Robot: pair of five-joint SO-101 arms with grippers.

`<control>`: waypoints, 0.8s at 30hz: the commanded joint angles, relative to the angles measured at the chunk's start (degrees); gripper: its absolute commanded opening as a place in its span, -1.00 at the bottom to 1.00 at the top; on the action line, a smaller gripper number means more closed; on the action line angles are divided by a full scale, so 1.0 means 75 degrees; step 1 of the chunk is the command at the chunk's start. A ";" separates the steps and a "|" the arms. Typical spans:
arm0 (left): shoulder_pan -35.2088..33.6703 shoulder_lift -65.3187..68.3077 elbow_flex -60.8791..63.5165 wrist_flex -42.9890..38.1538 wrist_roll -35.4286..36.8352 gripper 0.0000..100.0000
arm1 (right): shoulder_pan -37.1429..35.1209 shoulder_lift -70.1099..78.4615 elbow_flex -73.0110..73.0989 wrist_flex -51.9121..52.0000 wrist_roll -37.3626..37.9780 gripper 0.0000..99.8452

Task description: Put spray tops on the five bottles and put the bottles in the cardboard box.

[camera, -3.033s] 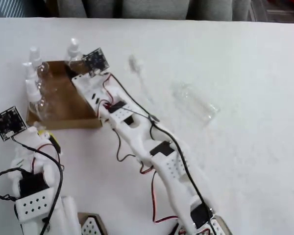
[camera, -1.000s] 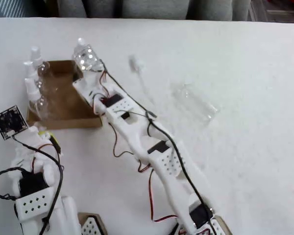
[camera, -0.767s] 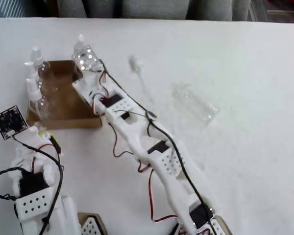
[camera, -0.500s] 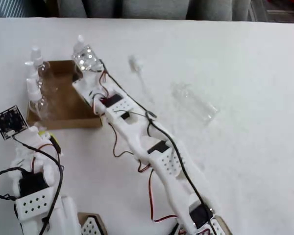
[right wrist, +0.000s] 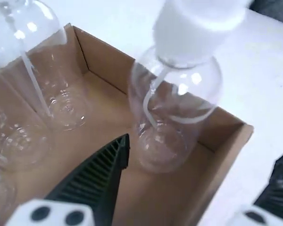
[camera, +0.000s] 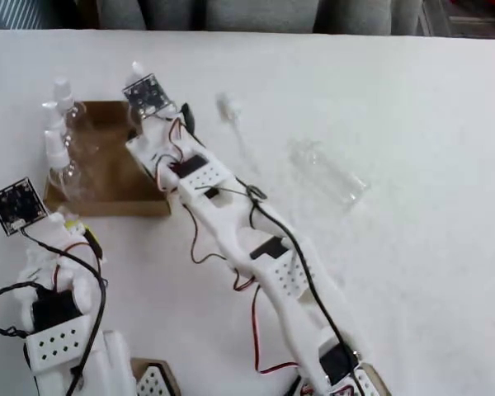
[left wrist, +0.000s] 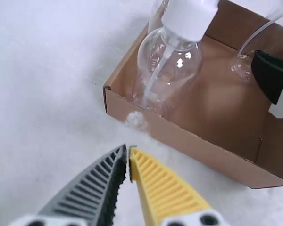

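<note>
Step, as I read it: boxing bottle four of five. That capped bottle stands upright in the cardboard box, at the box's 1 o'clock corner from above. Other capped bottles line its 9 o'clock wall.

My right gripper hangs over it, jaws wide apart, no contact I can see. My left gripper is pinched together and empty, off the box's 7 o'clock corner.

Next: lift out without clipping the cap. Then the bare bottle at table 2 o'clock and the loose spray top near 12.
</note>
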 commanded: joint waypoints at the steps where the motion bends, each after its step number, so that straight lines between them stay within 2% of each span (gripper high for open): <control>1: -0.0018 -0.0041 -0.0399 -0.0199 -0.0070 -0.95 | -0.0088 -0.0674 -0.0164 0.0041 -0.0059 -0.20; 9: -0.0018 -0.0041 -0.0305 -0.0363 -0.0070 -0.95 | -0.0088 -0.1401 -0.0117 0.0779 -0.0094 -0.20; 12: -0.0018 -0.0041 -0.0082 -0.0867 -0.0070 -0.95 | 0.0006 -0.1893 -0.0105 0.1483 -0.0258 -0.20; 18: 0.0193 -0.0041 -0.0035 -0.0949 -0.0070 -0.95 | 0.0088 -0.2819 -0.0105 0.3182 -0.0422 -0.22; 20: 0.0193 -0.0041 -0.0035 -0.0949 -0.0070 -0.95 | 0.0088 -0.3124 -0.0105 0.3944 -0.0445 -0.30; 24: 0.0193 -0.0041 -0.0035 -0.0949 -0.0082 -0.95 | 0.0205 -0.3534 -0.0105 0.5269 -0.0410 -0.66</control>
